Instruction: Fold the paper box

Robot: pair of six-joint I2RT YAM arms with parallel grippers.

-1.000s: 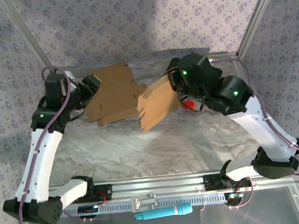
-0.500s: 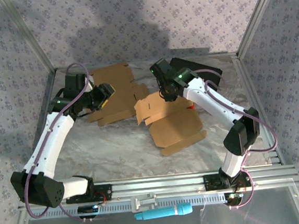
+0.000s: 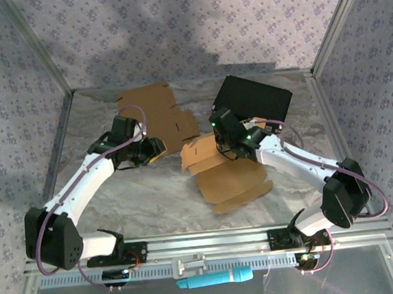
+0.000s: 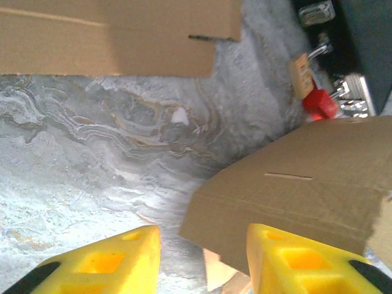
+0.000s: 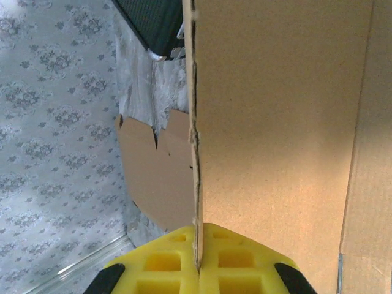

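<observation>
The left arm reaches forward and bends inward at the elbow. It holds the left end effector low, with its yellow fingers standing apart. The right arm arcs in from the right. The right end effector is pinched tight on an edge of the paper box.

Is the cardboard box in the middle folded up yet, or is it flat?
Mostly flat. The cardboard box lies spread on the table, one panel lifted where the right gripper pinches its edge.
</observation>
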